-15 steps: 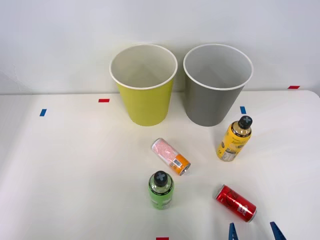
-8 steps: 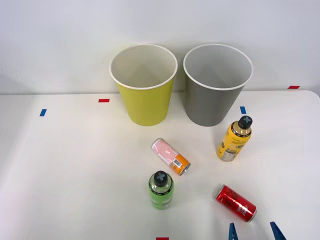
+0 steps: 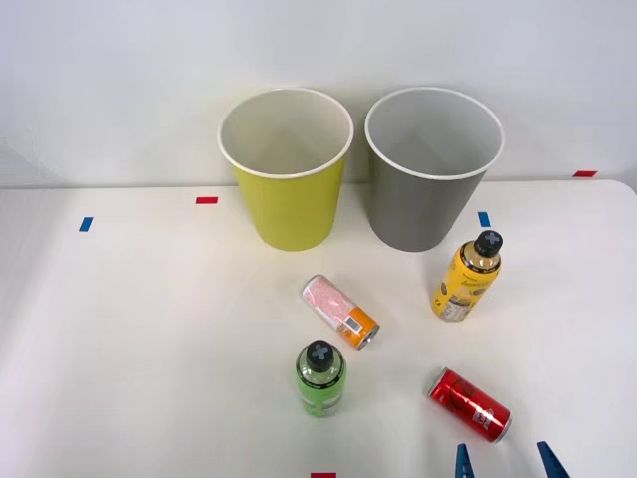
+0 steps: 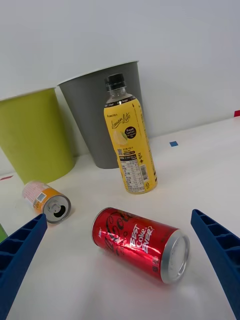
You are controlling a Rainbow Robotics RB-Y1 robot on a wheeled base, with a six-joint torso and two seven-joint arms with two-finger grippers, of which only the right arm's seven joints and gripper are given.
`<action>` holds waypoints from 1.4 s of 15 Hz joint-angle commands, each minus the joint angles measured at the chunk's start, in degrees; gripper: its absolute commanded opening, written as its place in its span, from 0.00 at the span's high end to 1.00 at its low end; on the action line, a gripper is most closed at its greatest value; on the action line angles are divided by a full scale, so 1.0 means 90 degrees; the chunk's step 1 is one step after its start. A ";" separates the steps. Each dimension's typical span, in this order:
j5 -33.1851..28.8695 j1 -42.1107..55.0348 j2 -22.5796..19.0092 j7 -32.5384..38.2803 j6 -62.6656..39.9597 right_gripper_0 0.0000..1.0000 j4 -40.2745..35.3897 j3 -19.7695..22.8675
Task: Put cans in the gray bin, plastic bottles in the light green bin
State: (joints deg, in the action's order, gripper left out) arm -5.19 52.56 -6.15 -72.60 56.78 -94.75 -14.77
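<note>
Red can (image 3: 469, 403) lies on its side at lower right of the front frame; right gripper (image 3: 505, 461) gapes wide and empty just below it (nothing binned yet). Next: descend, close on it.

All I get of my right gripper (image 4: 120, 270) is two blue fingers (image 4: 20, 255), plastic with hollow gaps between cross ribs, smooth and straight along the inner faces. They taper to narrow wedge tips. Front view, same gripper (image 3: 506, 462): two slim blue points, unmarked.
</note>
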 commanded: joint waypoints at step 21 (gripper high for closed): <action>0.0001 0.0000 0.0000 0.0000 0.0000 0.00 0.0000 0.0000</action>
State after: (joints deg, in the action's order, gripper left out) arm -5.19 52.56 -6.15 -72.60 56.78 -94.75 -14.77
